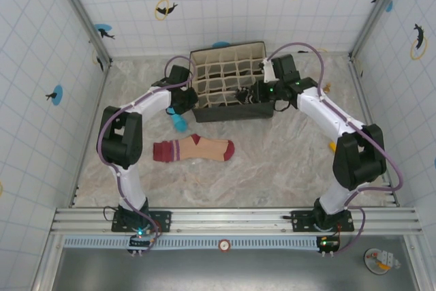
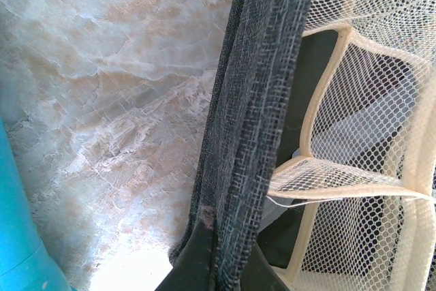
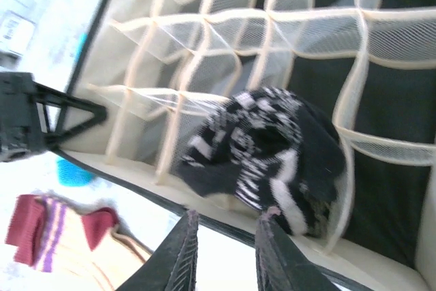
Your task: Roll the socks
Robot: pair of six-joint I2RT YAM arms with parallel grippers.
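Peach fabric sock (image 1: 194, 150) with maroon toe, heel and striped cuff; black-and-white patterned sock (image 3: 266, 155); dark grey fabric organiser (image 1: 231, 112), cream mesh; beige marbled table (image 1: 272, 168).

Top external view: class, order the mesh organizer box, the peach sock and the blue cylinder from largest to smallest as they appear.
1. mesh organizer box
2. peach sock
3. blue cylinder, partly covered, so only its visible part is ranked.

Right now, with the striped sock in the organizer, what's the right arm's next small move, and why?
Probably lift the right fingers clear of the organizer: the rolled black-and-white sock sits in a cell, ungripped, while the peach sock lies flat, unrolled.
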